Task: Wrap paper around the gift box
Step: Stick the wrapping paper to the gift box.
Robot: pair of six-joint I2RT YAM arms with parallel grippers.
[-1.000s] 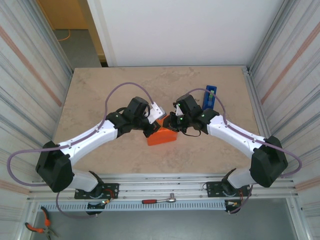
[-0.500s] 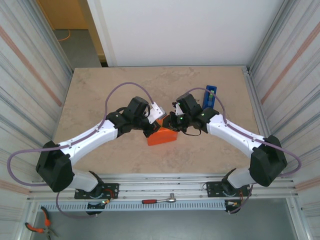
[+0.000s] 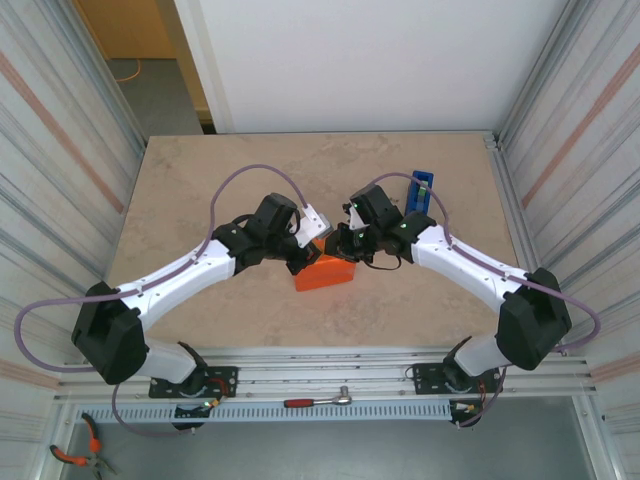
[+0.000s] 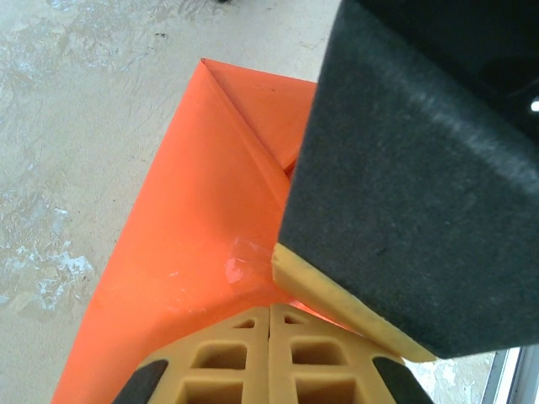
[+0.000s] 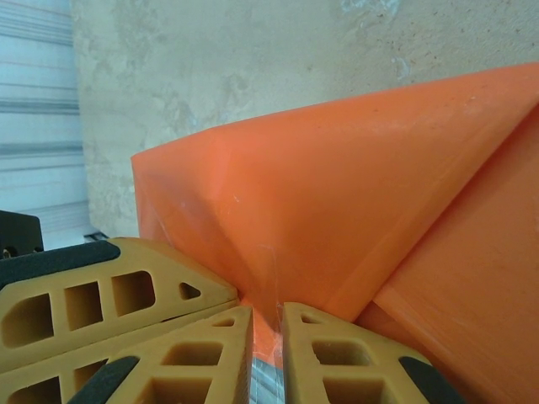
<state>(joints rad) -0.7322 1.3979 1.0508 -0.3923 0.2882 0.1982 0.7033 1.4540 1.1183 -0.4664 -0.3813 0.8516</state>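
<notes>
The gift box (image 3: 325, 274) lies mid-table, covered in the orange paper (image 4: 198, 202), whose end is folded into triangular flaps. My left gripper (image 4: 269, 324) is shut on the paper beside a patch of clear tape (image 4: 237, 257). My right gripper (image 5: 268, 324) is slightly open on the opposite side at the point of a paper (image 5: 337, 194) flap, with a strip of clear tape in the narrow gap. The left fingers (image 5: 109, 290) touch the right ones. In the top view the left gripper (image 3: 303, 257) and right gripper (image 3: 343, 247) meet over the box's far edge.
A blue tape dispenser (image 3: 421, 192) stands behind the right arm at the back right. The beige marbled table (image 3: 200, 190) is walled by metal panels left and right. A ratchet (image 3: 318, 401) and pliers (image 3: 75, 457) lie below the table's near rail.
The right arm has edged slightly left toward the box. The left arm and the box have not moved.
</notes>
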